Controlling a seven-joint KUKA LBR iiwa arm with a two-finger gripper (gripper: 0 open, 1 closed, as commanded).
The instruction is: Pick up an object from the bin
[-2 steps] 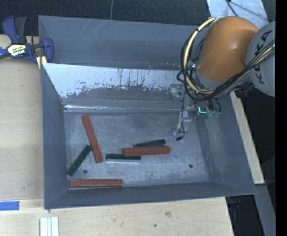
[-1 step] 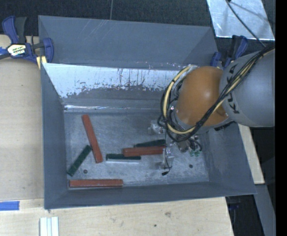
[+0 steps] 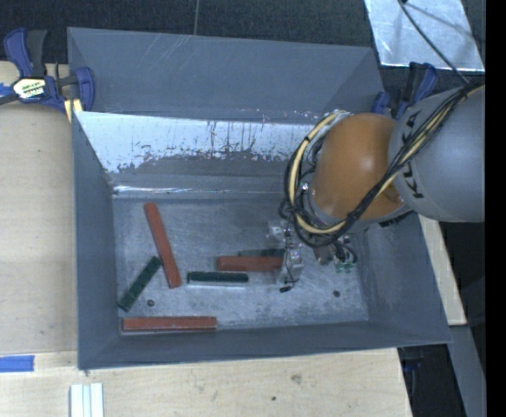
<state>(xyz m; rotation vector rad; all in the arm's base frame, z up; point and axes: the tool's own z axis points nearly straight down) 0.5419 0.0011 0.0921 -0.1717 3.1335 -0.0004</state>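
Reddish-brown and flat, a short stick (image 3: 246,263) lies near the middle of the bin floor, a little to the right, running left to right. Its surface looks matt and its edges straight. Its right end runs under the gripper (image 3: 289,269), which hangs low just over that end. From this angle I cannot tell whether the gripper is spread or pressed together, nor whether it touches the stick.

Just in front of the short stick, almost parallel to it, lies a thin dark green stick (image 3: 218,277). Further left a longer reddish-brown stick (image 3: 162,244) slants from the back toward the front, and a second dark green stick (image 3: 140,282) leans beside its lower end, tilted the other way. A long reddish-brown stick (image 3: 170,324) lies along the front wall, well apart from the gripper.

Above the gripper sits the rounded orange-brown wrist cover (image 3: 357,159), looped with yellow and black cables, and behind it the grey arm (image 3: 448,168) enters from the right.

The grey metal bin (image 3: 226,81) has sloping walls. Its floor is scuffed and speckled with pale wear, and its back wall carries a band of dark vertical scratches. Beyond the far rim the ground (image 3: 235,7) is dark.
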